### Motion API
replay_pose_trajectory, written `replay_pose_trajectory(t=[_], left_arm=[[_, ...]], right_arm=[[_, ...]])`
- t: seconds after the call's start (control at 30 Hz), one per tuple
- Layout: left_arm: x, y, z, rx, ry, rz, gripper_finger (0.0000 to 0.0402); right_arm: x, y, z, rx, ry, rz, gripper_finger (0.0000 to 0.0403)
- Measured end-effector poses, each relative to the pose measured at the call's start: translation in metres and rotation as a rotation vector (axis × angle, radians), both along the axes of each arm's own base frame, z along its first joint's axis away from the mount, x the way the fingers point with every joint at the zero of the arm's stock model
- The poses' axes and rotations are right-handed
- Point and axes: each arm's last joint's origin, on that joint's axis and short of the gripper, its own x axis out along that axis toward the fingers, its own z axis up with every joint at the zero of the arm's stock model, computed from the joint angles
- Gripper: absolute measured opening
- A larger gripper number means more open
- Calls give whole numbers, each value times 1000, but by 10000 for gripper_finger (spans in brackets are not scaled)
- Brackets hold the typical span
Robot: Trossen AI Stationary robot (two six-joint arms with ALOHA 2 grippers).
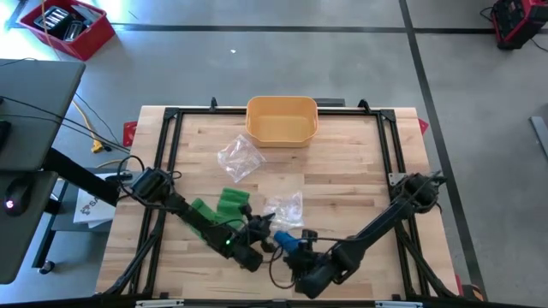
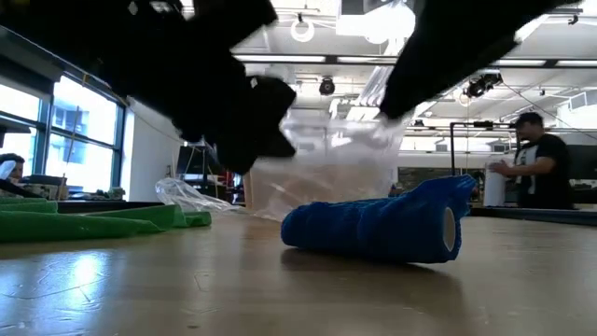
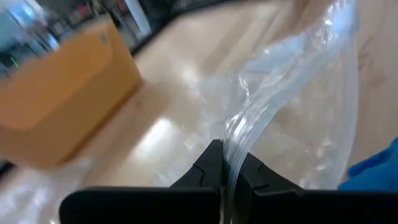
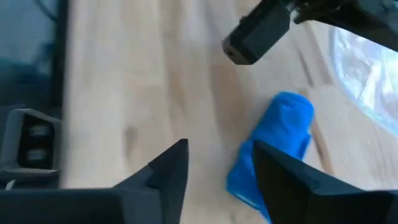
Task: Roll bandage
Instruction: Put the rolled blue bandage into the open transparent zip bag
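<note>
Near the table's middle, a clear plastic bag is clamped in the left gripper, clearing the blue bandage roll; the right gripper is parted, nothing held.

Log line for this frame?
left gripper: shut on clear bag | right gripper: open above blue bandage roll | roll lying on table

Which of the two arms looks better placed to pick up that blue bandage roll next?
The right. Its open hand hangs just beside the blue bandage roll, holding nothing. The left hand is shut on a clear plastic bag, so it is busy.
</note>
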Motion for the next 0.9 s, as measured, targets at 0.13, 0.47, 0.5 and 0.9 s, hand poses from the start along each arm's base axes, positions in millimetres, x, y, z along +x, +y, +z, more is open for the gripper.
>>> replay_pose_trajectory(t=[0.13,0.47,0.5,0.9], left_arm=[[-5,13,-8,-75,41,61,0],[-10,14,-11,-108,39,96,0],[-10,14,-11,-113,40,95,0],[-5,10,-8,-151,-9,76,0]], right_arm=[[6,-6,-22,-22,37,-93,218],[16,-16,-65,-63,101,-202,195],[15,-15,-67,-68,99,-202,179],[-20,-8,0,-138,-50,-267,37]])
